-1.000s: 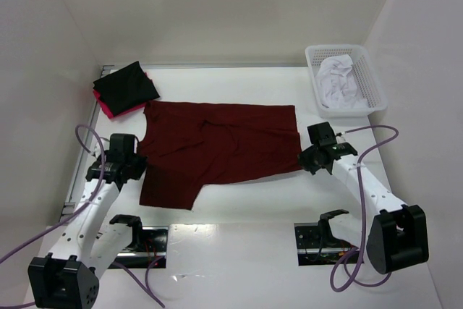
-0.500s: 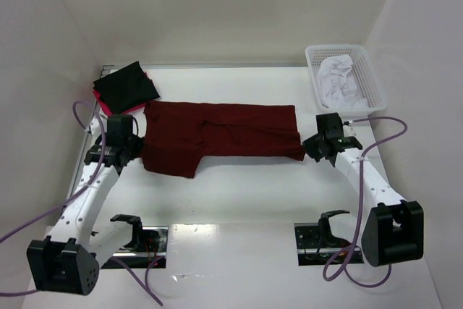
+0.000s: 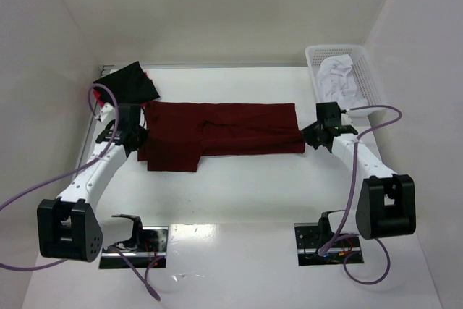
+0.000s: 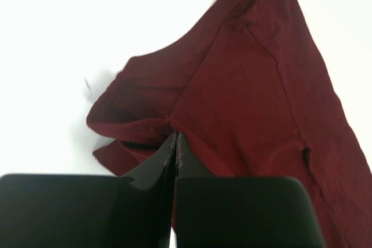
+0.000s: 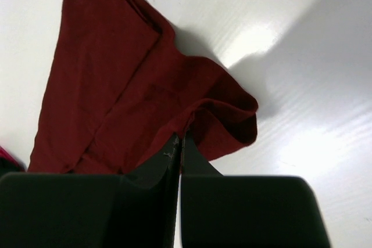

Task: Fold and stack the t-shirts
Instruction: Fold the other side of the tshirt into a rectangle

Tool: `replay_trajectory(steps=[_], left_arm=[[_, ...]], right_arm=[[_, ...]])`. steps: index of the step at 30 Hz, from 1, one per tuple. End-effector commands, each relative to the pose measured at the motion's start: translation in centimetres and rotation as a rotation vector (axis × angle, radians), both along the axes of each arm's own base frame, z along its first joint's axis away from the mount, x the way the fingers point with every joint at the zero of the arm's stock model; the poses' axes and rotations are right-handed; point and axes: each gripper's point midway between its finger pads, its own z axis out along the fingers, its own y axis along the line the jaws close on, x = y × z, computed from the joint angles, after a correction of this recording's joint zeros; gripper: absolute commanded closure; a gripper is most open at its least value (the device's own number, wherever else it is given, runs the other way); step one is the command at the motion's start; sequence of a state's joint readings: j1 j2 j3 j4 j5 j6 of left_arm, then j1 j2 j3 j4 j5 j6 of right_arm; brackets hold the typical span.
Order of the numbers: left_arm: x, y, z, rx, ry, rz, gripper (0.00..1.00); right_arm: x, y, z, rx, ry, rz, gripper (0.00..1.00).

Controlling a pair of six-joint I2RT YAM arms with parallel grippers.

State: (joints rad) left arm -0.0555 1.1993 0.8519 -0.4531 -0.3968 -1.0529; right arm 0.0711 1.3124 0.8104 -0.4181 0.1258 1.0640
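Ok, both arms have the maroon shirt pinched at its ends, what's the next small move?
Probably lower both ends and open. The left gripper and right gripper are shut on the maroon shirt, which lies doubled into a narrow band between them, so letting go should set the fold.

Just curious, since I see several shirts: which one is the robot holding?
The dark maroon t-shirt, stretched across the middle, with the left fingers and right fingers pinching its ends. The black shirt lies folded at the far left corner.
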Motion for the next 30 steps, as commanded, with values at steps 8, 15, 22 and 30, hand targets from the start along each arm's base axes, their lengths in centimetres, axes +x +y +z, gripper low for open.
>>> replay_trajectory(steps=[8,15,22,30], left_arm=[[4.5,1.4,0.7,0.072,-0.041,0.041,1.0],[6.4,1.2,-0.2,0.072,-0.028,0.027,1.0],[8.6,0.9,-0.2,0.083,-0.028,-0.014,1.0],[9.9,0.9,1.0,0.098,-0.054,-0.029,1.0]], right_arm=[[7.0,0.2,2.0,-0.017,-0.136,0.041,1.0],[8.4,0.5,-0.1,-0.018,-0.096,0.055,0.97],[8.7,0.4,-1.1,-0.021,-0.073,0.053,0.99],[5.9,0.0,2.0,-0.012,-0.118,0.015,1.0]])
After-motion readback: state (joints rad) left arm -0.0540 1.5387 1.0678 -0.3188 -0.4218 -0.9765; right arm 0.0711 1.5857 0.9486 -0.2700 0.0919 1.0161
